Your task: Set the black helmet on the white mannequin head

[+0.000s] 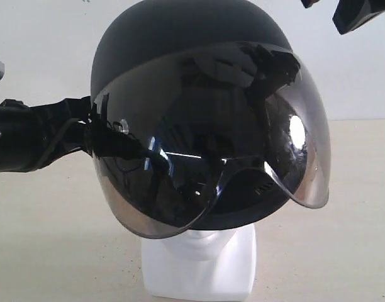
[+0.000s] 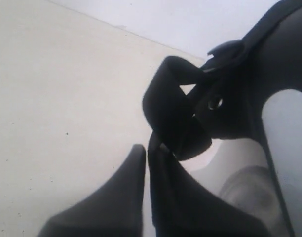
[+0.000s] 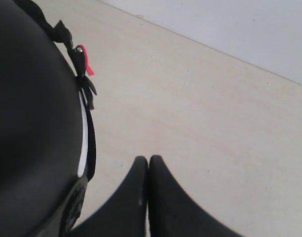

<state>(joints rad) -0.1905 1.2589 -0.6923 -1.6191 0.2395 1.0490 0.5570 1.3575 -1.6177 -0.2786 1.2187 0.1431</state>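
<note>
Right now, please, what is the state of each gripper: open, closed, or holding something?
Left gripper: closed, beside the strap of the black helmet; whether it grips the strap cannot be told.
Right gripper: closed, holding nothing.

Helmet point(image 1: 180, 56) sits on the mannequin head point(image 1: 202, 267); left claw point(image 2: 146, 150) at its left, right claw point(image 3: 149, 160) above right

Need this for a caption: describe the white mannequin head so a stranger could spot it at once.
Find the matte black rounded helmet with the smoky bubble visor filling the middle of the exterior view. Just under its lower rim, the smooth white mannequin head shows only lower face and blocky neck base on the beige table. Nothing else standing there is white.
</note>
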